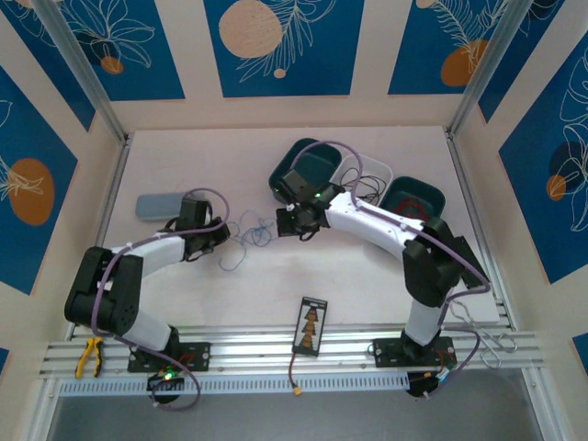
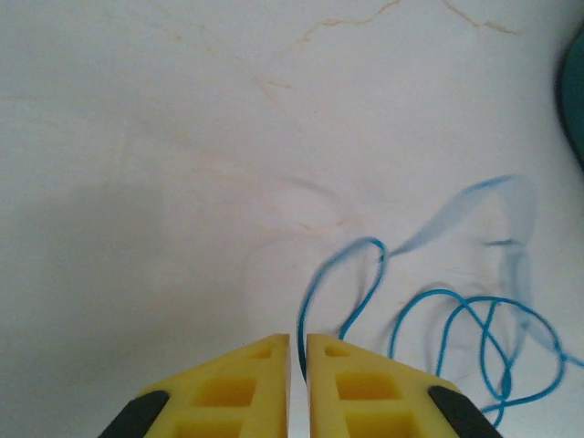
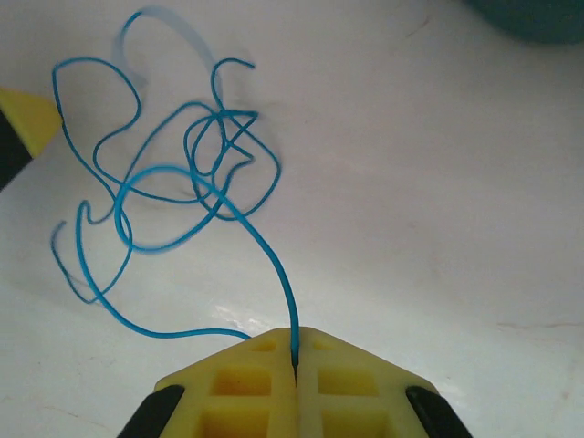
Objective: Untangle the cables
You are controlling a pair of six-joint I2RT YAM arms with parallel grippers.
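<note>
Two grippers, one tangle: the cables (image 1: pixel 246 234) lie as a loose blue knot in the middle of the worktop (image 1: pixel 367 303), between my two arms. My right pincer (image 3: pixel 295 351) is pressed together on one strand, which runs straight from its tips into the loops. My left pincer (image 2: pixel 298 342) is almost closed, with a blue strand lying loose in the slit. I judge that each side must grip a separate strand so that drawing them apart can open the knot.

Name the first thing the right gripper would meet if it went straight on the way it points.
Likely the blue cable loops just ahead of the right gripper; depth is unclear.
</note>
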